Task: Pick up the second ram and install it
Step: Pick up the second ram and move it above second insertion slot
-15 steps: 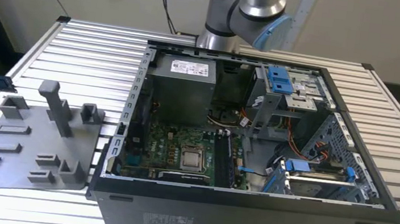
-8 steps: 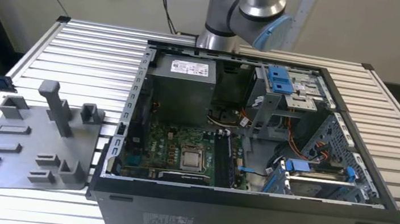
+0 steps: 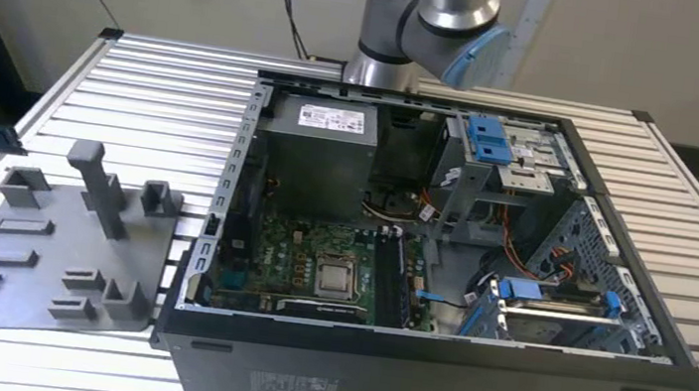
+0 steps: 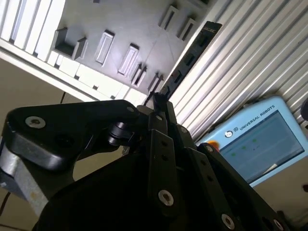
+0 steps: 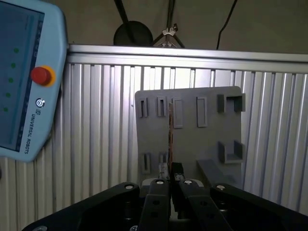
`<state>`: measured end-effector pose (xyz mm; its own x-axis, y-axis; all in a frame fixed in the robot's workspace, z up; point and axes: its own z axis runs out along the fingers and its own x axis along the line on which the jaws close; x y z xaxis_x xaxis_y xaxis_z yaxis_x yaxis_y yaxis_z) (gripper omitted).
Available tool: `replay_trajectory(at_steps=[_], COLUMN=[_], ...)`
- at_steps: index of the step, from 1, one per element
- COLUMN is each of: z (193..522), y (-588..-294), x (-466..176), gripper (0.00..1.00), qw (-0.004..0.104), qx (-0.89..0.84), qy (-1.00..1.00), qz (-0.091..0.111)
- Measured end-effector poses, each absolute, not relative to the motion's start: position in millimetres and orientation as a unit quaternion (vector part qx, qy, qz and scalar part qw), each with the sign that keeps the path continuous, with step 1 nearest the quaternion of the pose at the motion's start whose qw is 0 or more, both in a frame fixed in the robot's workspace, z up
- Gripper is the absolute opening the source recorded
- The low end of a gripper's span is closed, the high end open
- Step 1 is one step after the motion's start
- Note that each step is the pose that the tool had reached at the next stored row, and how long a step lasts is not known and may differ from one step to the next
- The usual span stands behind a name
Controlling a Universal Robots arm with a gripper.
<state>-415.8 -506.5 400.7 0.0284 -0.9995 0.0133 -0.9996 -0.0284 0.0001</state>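
Observation:
The second ram (image 5: 170,126) is a thin dark stick seen edge-on in the first wrist view. In the second wrist view the ram (image 4: 192,53) shows its flat side with black chips. My gripper (image 5: 171,180) is shut on one end of it, and the rest sticks out past the black fingers (image 4: 161,139). The stick hangs high above the grey fixture plate (image 5: 207,139), with the slatted table far below. In the exterior view the arm (image 3: 432,11) rises out of the picture behind the open computer case (image 3: 436,366), whose motherboard (image 3: 313,271) lies exposed.
The grey fixture plate (image 3: 49,259) with its posts lies on the slatted table at the exterior view's left of the case. A grey power-supply box (image 3: 315,151) and blue drive brackets (image 3: 491,138) sit inside the case. A teach pendant (image 5: 24,82) lies beside the table.

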Motion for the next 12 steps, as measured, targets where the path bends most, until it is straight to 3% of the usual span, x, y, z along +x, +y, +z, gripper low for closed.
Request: replay_trajectory(at_steps=[12], z=[406.4], y=[-506.5], x=[-414.6], gripper=[0.14], qw=[0.005], qx=[0.717], qy=[-0.697], qz=[0.005])
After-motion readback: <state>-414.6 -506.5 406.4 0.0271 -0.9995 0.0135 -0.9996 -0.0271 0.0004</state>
